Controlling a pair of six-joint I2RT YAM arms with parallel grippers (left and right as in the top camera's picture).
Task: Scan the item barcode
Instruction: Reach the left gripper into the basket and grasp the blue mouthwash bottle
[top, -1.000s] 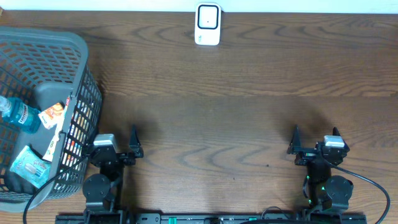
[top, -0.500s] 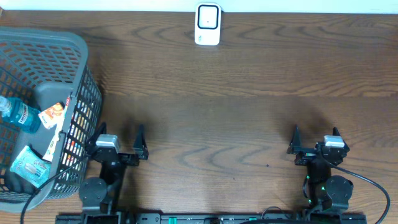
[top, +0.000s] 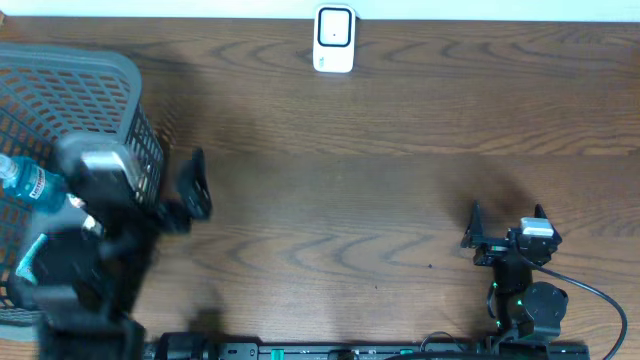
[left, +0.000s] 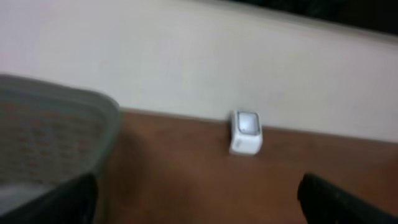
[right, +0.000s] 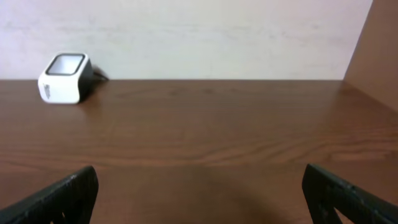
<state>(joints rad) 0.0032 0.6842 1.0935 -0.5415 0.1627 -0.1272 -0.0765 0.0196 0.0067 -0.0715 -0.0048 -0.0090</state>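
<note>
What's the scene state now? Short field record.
scanner: upright, far edge of table, centre
basket: table's left side, items inside
bottle: lying in basket
left gripper: open, empty, raised beside basket
right gripper: open, empty, low near front edge
scan: not yet started

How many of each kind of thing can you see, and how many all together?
Robot hands: 2 (left hand, right hand)
Grey basket: 1
White scanner: 1
Blue bottle: 1, in the basket
Total: 5 that show clearly; the left arm hides the rest of the basket.
</note>
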